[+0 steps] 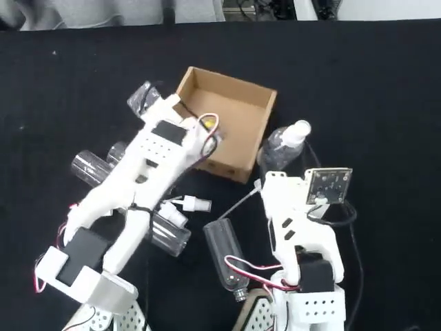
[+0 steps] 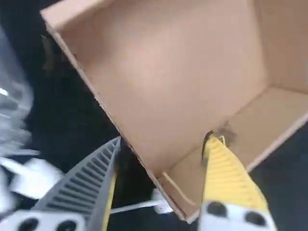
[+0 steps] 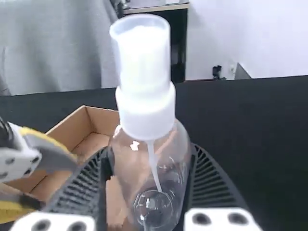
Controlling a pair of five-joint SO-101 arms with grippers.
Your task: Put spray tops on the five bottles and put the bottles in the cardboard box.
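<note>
The cardboard box (image 1: 265, 114) stands open at the table's middle. My left gripper (image 1: 207, 136) is at its near-left corner, open, astride the box wall (image 2: 159, 86): the grey finger (image 2: 91, 173) is outside, the yellow finger (image 2: 224, 168) inside. Just right of the box, my right gripper (image 1: 272, 165) is shut on a clear bottle (image 1: 281, 146) with a white spray top (image 1: 298, 129). In the right wrist view the bottle (image 3: 149, 159) stands upright between the black fingers (image 3: 86, 187), with the box (image 3: 82, 127) behind it.
Several uncapped clear bottles lie on the black table: one (image 1: 227, 252) between the arms, one (image 1: 169, 236) under the left arm and others (image 1: 89, 167) to the left. Loose spray tops (image 1: 193, 203) lie near the box.
</note>
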